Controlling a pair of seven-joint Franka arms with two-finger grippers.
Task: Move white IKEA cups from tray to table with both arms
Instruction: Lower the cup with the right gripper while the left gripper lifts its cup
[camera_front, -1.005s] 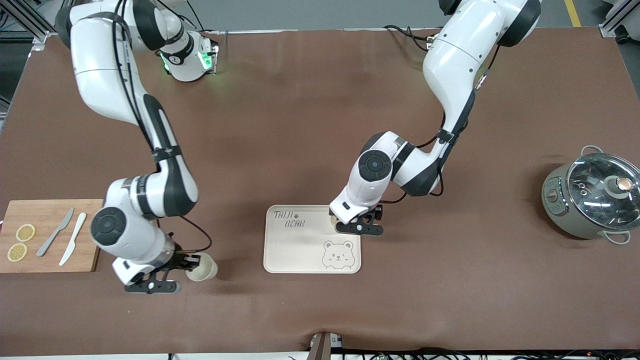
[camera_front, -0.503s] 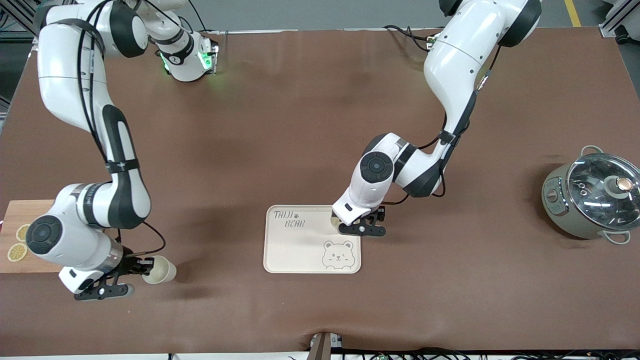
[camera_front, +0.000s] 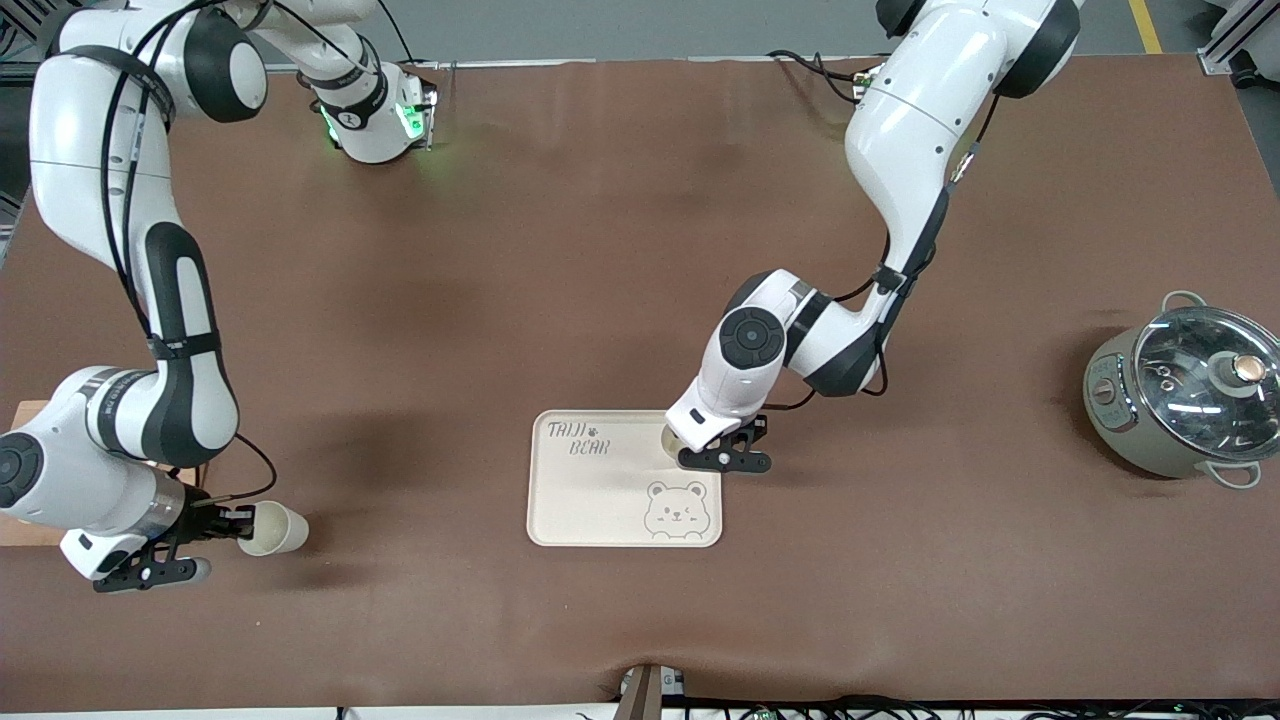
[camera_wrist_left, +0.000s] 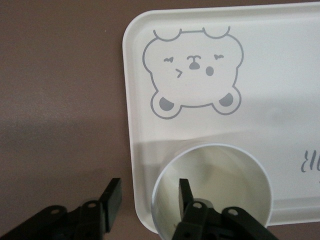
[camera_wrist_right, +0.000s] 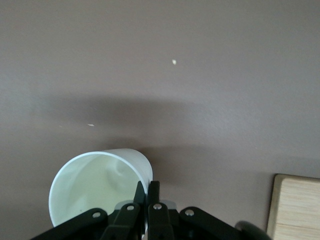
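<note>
Matt brown table cover (camera_front: 600, 250) — glossy glass-lidded pot (camera_front: 1185, 395).

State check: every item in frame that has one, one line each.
Left hand: open, fingers straddling the rim of the cup on the tray.
Cup on the tray: upright, at the tray's corner.
Right hand: shut on the other cup's rim.
Other cup: held tilted, off the tray.
Bear tray: flat on the table.
Pot: glass lid on.

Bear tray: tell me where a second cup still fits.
The bear tray is bare around its lettering and bear print. Its corner toward the left arm's end is crowded: a cup stands there, the left pincer straddling its wall.
</note>
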